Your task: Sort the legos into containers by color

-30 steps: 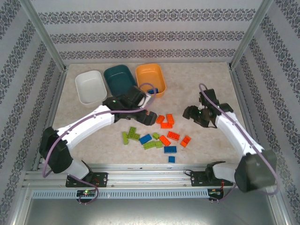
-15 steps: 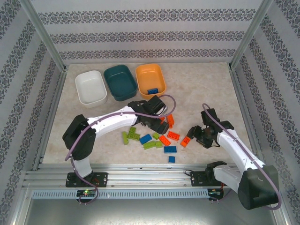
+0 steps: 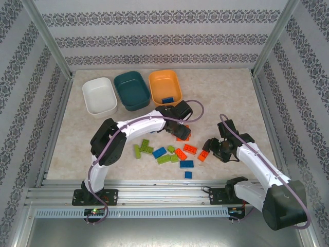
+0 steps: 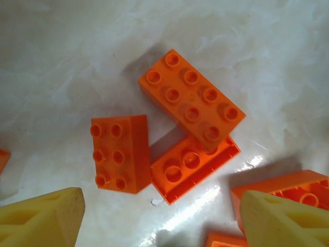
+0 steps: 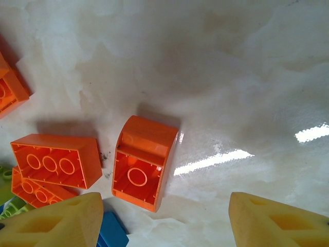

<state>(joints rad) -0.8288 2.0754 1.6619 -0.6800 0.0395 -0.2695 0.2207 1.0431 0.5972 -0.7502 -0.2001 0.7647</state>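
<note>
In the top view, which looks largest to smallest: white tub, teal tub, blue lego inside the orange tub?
Largest: white tub and teal tub, alike in size, not ranked.
Smallest: blue lego in the orange tub, far smaller.

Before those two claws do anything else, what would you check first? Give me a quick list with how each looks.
1. Left claw open: ok, fingers apart, nothing gripped.
2. Right claw open: ok, nothing gripped.
3. Single brick under left claw: not ok, three orange bricks touch, one lying across another.
4. Brick lined up for right claw: ok, upturned orange brick roughly between its fingers.
5. Claws apart from each other: ok.
6. Tub for orange: cannot tell; the orange tub holds a blue brick.
</note>
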